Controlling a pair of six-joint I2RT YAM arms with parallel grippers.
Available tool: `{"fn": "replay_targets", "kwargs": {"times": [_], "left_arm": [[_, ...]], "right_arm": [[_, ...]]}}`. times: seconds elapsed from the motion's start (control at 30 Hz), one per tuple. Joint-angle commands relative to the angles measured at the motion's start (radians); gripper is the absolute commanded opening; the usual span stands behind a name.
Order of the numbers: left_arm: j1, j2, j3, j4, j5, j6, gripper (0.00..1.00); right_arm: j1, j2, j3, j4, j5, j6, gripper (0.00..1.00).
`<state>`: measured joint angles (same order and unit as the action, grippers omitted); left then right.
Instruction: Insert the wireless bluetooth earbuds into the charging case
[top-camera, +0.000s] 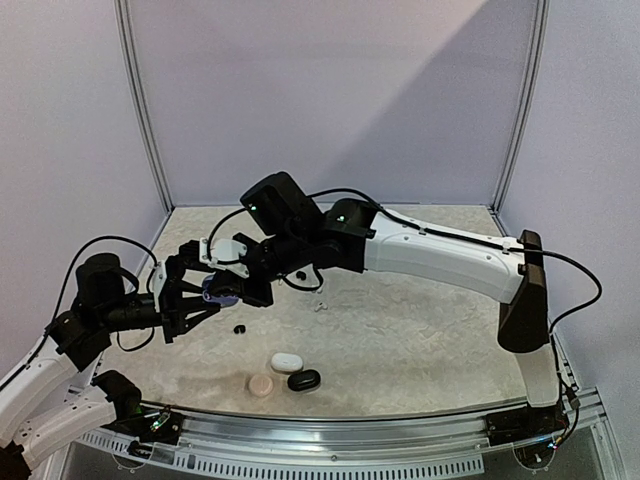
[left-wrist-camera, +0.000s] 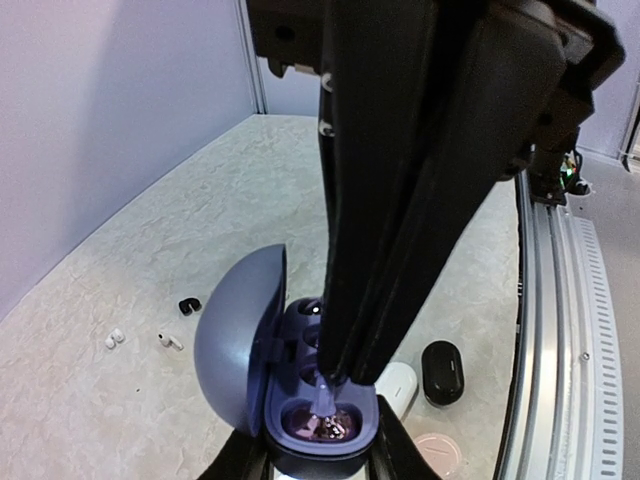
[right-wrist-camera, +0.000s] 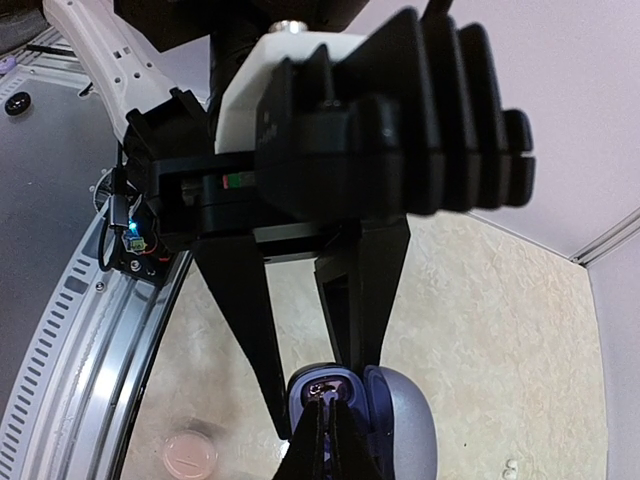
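My left gripper (left-wrist-camera: 318, 458) is shut on the base of a purple charging case (left-wrist-camera: 300, 452), held above the table with its lid (left-wrist-camera: 235, 340) swung open. The right gripper (right-wrist-camera: 327, 415) reaches down into the case, shut on the stem of a purple earbud (left-wrist-camera: 328, 398) whose body sits in the near socket. From the right wrist, the case (right-wrist-camera: 318, 372) lies between the left gripper's fingers (right-wrist-camera: 245, 320). In the top view both grippers meet at the case (top-camera: 218, 290), left gripper (top-camera: 200, 295), right gripper (top-camera: 250, 285).
On the table lie a white case (top-camera: 286, 362), a black case (top-camera: 304, 380) and a pink case (top-camera: 260, 385). Loose earbuds lie nearby: a black one (top-camera: 239, 328), a white one (top-camera: 320, 306), and more white ones (left-wrist-camera: 115, 339). A metal rail (left-wrist-camera: 560, 330) borders the near edge.
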<state>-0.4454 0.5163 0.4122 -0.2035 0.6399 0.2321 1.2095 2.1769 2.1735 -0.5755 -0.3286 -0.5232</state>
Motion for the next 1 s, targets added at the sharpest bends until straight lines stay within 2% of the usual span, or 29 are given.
{"fn": "replay_targets", "kwargs": {"times": [0.0,0.33,0.53,0.73,0.83,0.97], "left_arm": [[-0.014,-0.012,0.005,0.057,0.004,-0.007,0.00],[-0.013,-0.012,0.007,0.058,-0.018,-0.003,0.00],[-0.013,-0.013,-0.011,0.013,-0.042,0.067,0.00],[-0.012,-0.016,-0.011,0.000,-0.048,0.098,0.00],[-0.012,-0.022,-0.003,-0.027,-0.038,0.152,0.00],[-0.012,-0.029,0.018,-0.063,-0.067,0.298,0.00]], "right_arm": [[-0.003,0.053,0.013,-0.057,0.011,0.006,0.04],[0.008,0.069,0.056,-0.110,0.042,-0.018,0.05],[-0.008,-0.052,0.049,0.000,-0.055,0.042,0.09],[-0.035,-0.152,-0.026,0.119,-0.158,0.125,0.13],[-0.059,-0.141,-0.039,0.160,-0.045,0.214,0.11],[-0.060,-0.070,0.000,0.151,0.147,0.267,0.09]]}}
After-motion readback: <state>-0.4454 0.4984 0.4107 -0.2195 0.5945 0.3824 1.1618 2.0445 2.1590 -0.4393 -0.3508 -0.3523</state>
